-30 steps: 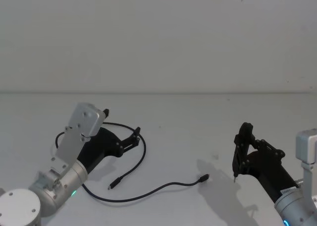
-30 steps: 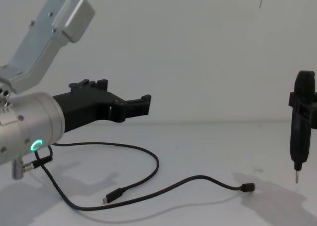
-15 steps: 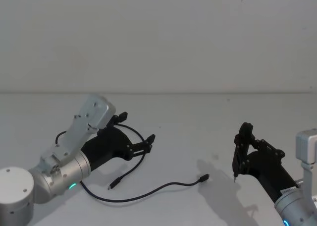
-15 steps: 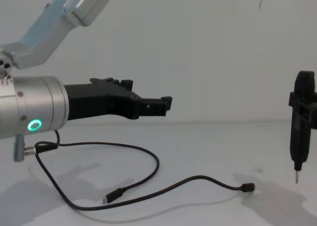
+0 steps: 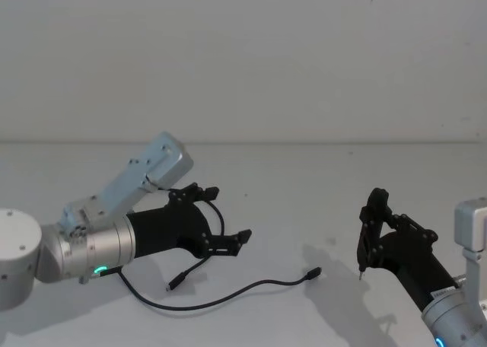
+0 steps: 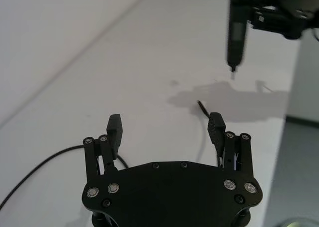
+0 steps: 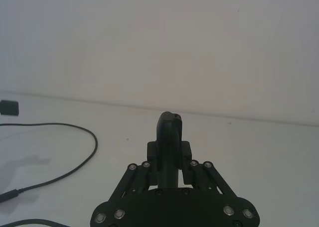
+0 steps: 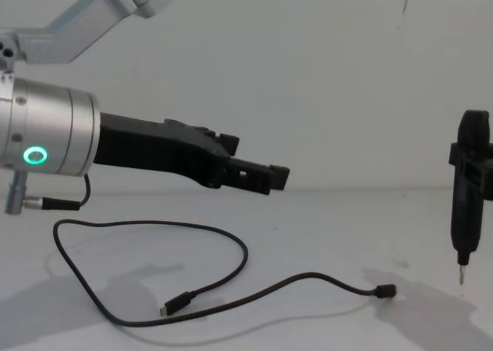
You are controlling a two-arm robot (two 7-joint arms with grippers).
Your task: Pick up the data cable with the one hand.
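Observation:
The data cable point(image 5: 262, 284) is a thin black line lying loose on the white table, looped at the left. One small plug point(image 8: 176, 303) lies near the middle front and the other plug point(image 8: 385, 291) lies further right. My left gripper point(image 5: 228, 214), chunky and black on a silver cylinder with a green ring point(image 8: 33, 155), hovers open above the cable's loop with nothing between its fingers point(image 6: 114, 130). Beyond them the left wrist view shows a stretch of the cable point(image 6: 40, 165). At the right, my right gripper point(image 5: 370, 233) is shut on a slim black rod-shaped tool point(image 8: 470, 182), held upright with its pin tip just above the table.
The white table point(image 5: 304, 179) runs back to a plain white wall. A short black lead with a silver barrel plug point(image 8: 54, 203) hangs under my left arm's cylinder. The rod tool's shadow point(image 8: 431, 289) falls near the cable's right plug.
My left arm has swung forward and to the right, carrying the open gripper from over the loop's back right part to the loop's right edge. The cable and the right arm have not moved.

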